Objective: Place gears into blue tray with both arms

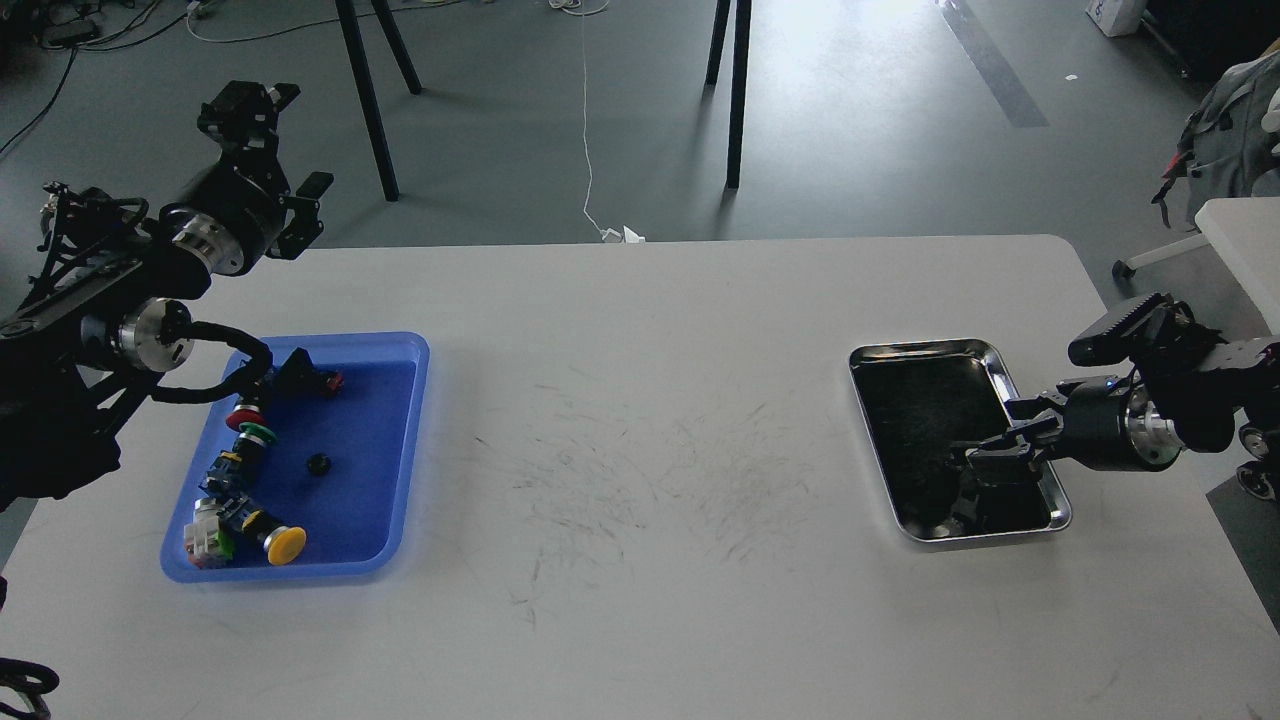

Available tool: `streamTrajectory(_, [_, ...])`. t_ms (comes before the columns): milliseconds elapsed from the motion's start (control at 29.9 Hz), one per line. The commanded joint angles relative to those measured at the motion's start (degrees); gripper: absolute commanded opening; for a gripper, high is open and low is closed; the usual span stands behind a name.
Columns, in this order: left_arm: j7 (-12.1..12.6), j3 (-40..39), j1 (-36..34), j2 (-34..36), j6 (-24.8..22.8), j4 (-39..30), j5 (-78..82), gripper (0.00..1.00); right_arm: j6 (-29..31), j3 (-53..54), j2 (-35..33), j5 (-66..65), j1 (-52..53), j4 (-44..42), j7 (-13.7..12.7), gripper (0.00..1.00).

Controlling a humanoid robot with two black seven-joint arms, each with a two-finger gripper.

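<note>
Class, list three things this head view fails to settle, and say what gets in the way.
1. Gears left in the steel tray: black against its dark floor, and the right gripper covers part.
2. Whether the right gripper holds anything: its jaws blend into that floor.
3. Left gripper: raised above the blue tray, fingers spread, but a single view leaves its exact height unclear.

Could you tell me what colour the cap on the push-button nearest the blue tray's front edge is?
Yellow, seen in the head view.

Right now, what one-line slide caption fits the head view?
Right hand reaches into the steel tray; left hand is raised behind the blue tray, which holds one gear and push-buttons.
</note>
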Motion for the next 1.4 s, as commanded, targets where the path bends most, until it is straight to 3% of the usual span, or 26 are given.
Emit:
streamTrajectory(0, [3.5,-1.5,0.4,1.3,-1.1,0.0,-5.1,0.98,0.0,-0.1,1.6,0.0,-0.6,-0.9,0.0,0.90])
streamTrajectory(435, [3.8,-2.1,1.4,2.4,-4.9,0.7,-6.7,0.98,0.0,-4.2,5.3,-1.1,-0.7,-3.5,1.2,0.85])
streamTrajectory(1270, [3.6,-2.2,1.4,2.3,-4.9,2.9,-6.8,0.98,0.0,-5.9,11.4,-1.0,-2.8,-8.8,1.7,0.74])
streamTrajectory(1371, [3.6,-2.2,1.4,2.3,-4.9,2.9,-6.8,0.98,0.1,-6.0,11.8,-1.1,-2.8,-9.0,1.8,0.69])
